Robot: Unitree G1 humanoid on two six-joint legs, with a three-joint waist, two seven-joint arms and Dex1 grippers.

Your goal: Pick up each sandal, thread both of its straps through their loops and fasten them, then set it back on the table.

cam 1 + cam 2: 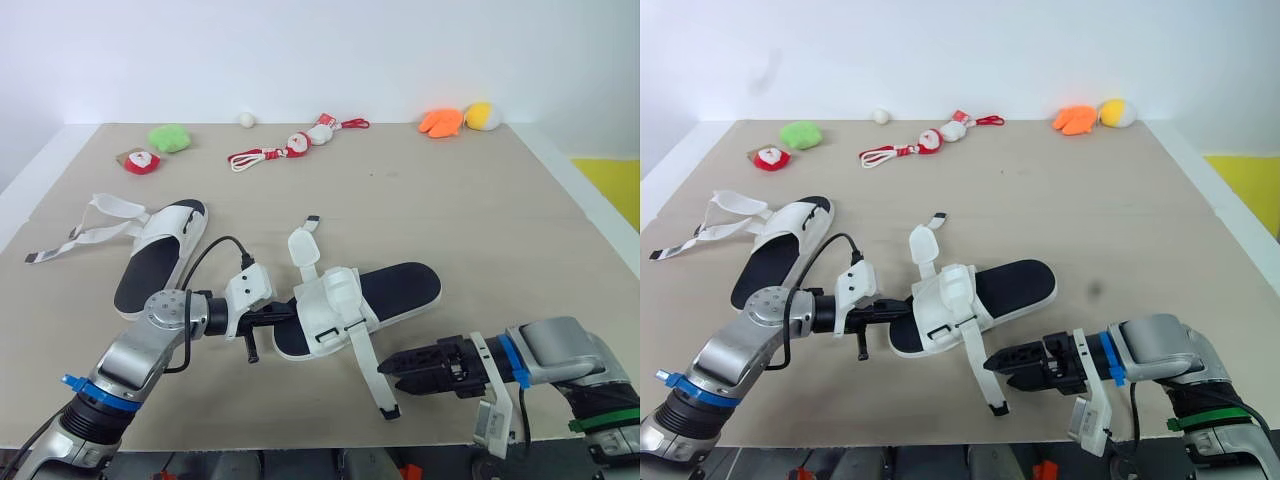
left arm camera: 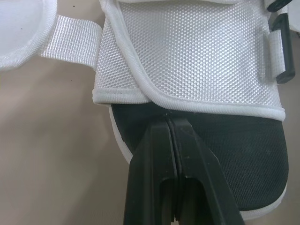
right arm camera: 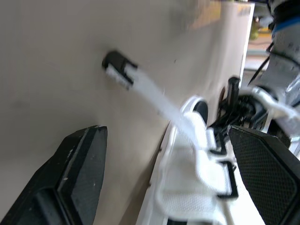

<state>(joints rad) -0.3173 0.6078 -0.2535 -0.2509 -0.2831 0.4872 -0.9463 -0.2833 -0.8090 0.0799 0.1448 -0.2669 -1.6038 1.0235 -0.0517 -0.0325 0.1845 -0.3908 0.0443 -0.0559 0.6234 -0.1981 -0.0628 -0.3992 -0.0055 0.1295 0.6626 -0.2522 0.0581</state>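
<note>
Head view: a white mesh, black-soled sandal (image 1: 360,300) lies on the beige desk (image 1: 480,200), the left tool (image 1: 285,312) at its end. Left wrist view: that tool is pressed shut, gripping nothing evident. Right wrist view: the right tool (image 3: 166,133) gapes empty near the loose white strap (image 3: 150,93); the left tool pins the sandal against a tug.
</note>
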